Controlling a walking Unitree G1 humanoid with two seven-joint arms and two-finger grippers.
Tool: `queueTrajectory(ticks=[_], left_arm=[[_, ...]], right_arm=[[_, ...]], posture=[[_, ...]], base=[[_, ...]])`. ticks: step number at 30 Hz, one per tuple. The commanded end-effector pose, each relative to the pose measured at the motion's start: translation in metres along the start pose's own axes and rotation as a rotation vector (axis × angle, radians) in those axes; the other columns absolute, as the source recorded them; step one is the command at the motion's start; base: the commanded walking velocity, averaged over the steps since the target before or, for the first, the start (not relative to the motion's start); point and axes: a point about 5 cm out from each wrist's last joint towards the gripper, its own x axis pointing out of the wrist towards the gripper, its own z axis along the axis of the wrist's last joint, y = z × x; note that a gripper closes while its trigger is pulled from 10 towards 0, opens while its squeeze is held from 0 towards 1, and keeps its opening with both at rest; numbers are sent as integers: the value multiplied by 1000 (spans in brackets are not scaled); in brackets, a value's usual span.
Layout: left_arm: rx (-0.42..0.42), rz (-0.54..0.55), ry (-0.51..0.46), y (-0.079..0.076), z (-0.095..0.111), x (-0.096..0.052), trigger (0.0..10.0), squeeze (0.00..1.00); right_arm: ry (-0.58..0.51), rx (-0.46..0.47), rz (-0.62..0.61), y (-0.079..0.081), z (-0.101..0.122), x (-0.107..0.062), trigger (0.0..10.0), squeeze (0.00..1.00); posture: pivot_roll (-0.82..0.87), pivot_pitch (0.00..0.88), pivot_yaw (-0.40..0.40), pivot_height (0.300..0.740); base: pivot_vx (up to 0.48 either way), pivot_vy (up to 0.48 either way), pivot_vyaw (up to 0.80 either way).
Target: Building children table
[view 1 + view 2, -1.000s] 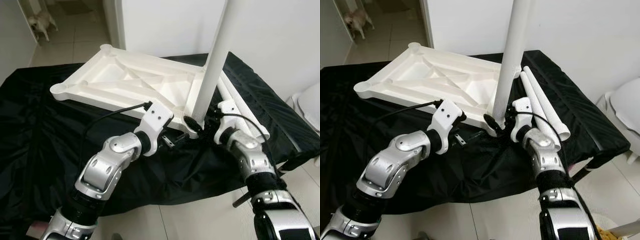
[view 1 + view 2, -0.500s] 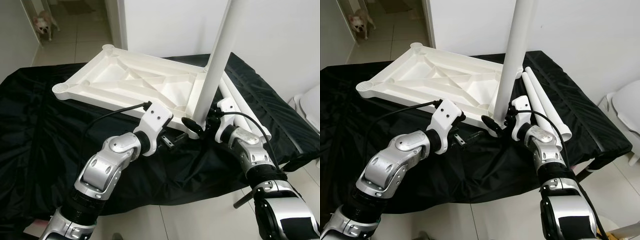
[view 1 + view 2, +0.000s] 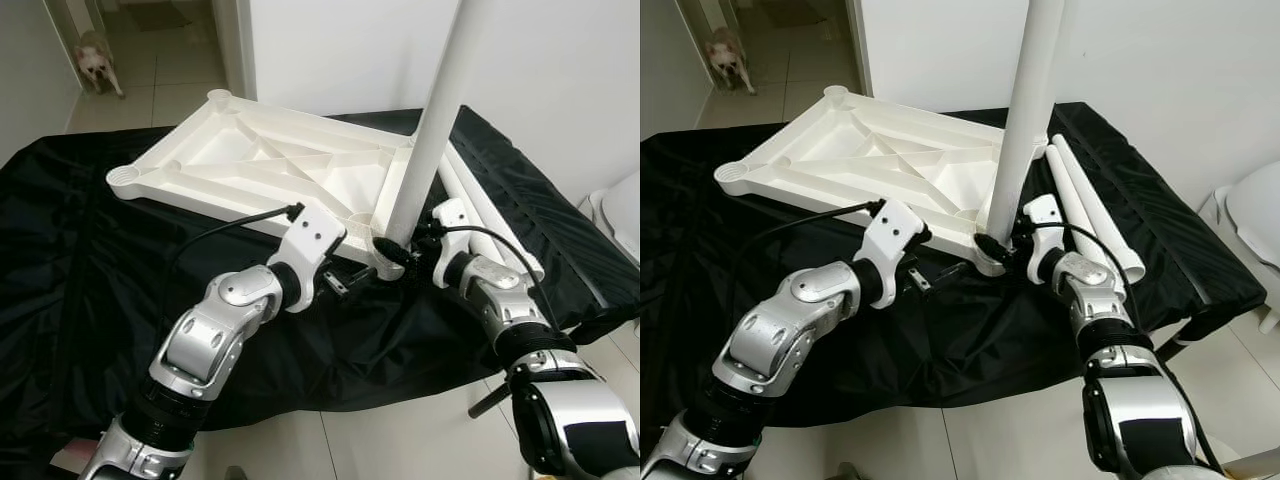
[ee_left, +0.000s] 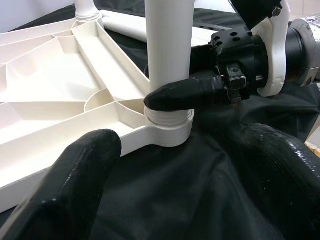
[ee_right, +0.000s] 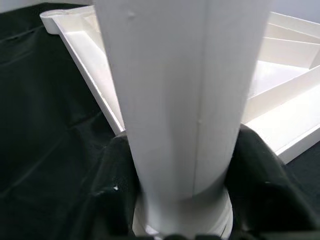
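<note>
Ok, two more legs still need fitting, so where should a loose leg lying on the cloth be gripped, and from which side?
Probably mid-shaft on the loose legs, coming from above. They lie flat, side by side, on the black cloth beside the tabletop, so the outer leg's round shaft leaves room for the fingers to straddle it.

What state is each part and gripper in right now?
Tabletop: upside down on the black cloth.
Upright leg: standing in the near corner socket.
Spare legs: lying on the cloth beside the tabletop.
Right gripper: shut on the upright leg's base.
Left gripper: open, just short of the socket, holding nothing.
</note>
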Motion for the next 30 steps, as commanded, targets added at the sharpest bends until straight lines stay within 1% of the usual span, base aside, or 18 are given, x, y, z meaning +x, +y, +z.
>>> queueTrajectory(ticks=[1, 4, 8, 9, 12, 13, 15, 16, 17, 18, 20, 21, 28, 29, 30], left_arm=[[17, -14, -6, -2, 4, 1, 10000, 0], [16, -15, -7, -2, 4, 1, 10000, 0], [15, -18, -7, -3, 4, 1, 10000, 0], [15, -19, -7, -3, 4, 1, 10000, 0], [14, -18, -6, -3, 4, 1, 10000, 0], [14, -18, -6, -3, 4, 1, 10000, 0], [14, -18, -5, -4, 3, 1, 10000, 0], [14, -18, -5, -4, 3, 1, 10000, 0], [12, -18, -5, -4, 3, 0, 10000, 0], [12, -18, -5, -4, 3, 0, 10000, 0], [11, -19, -5, -4, 3, 0, 10000, 0], [10, -20, -4, -4, 3, 0, 10000, 0], [8, -22, -2, -5, 3, 0, 10000, 0], [3, -22, -1, -5, 2, 0, 10000, 0], [3, -22, -1, -5, 2, 0, 10000, 0]], right_arm=[[38, 6, 23, 2, -8, -3, 0, 0], [37, 11, 26, 2, -9, -4, 0, 0], [39, 40, 11, 3, -15, -7, 0, 0], [38, 56, -7, 3, -17, -8, 0, 0], [17, 86, -129, -3, -20, -11, 0, 0], [17, 86, -129, -3, -20, -11, 0, 0], [0, 107, -214, -7, -21, -12, 0, 0], [0, 107, -214, -7, -21, -12, 0, 0], [-34, 111, -266, -4, -20, -11, 0, 0], [-34, 111, -266, -4, -20, -11, 0, 0], [-50, 113, -307, 0, -20, -9, 0, 0], [-74, 123, -331, 5, -19, -7, 0, 0], [-103, 129, -373, 14, -16, -3, 0, 0], [-127, 190, -468, 25, -12, 3, 0, 0], [-127, 190, -468, 25, -12, 3, 0, 0]], posture=[[-57, 0, 12, 740], [-58, 0, 13, 740], [-60, 0, 11, 740], [-60, 0, 11, 740], [-61, 0, 8, 740], [-61, 0, 8, 740], [-62, 0, 8, 740], [-62, 0, 8, 740], [-65, 0, 9, 740], [-65, 0, 9, 740], [-65, 0, 9, 740], [-65, 0, 9, 740], [-66, 9, 10, 740], [-65, 14, 8, 740], [-65, 14, 8, 740]], base=[[0, 0, 0], [0, 0, 0], [0, 0, 0], [0, 0, 0], [0, 0, 0], [0, 0, 0], [0, 0, 0], [0, 0, 0], [0, 0, 0], [0, 0, 0], [0, 0, 0], [0, 0, 0], [0, 0, 0], [0, 0, 0], [0, 0, 0]])
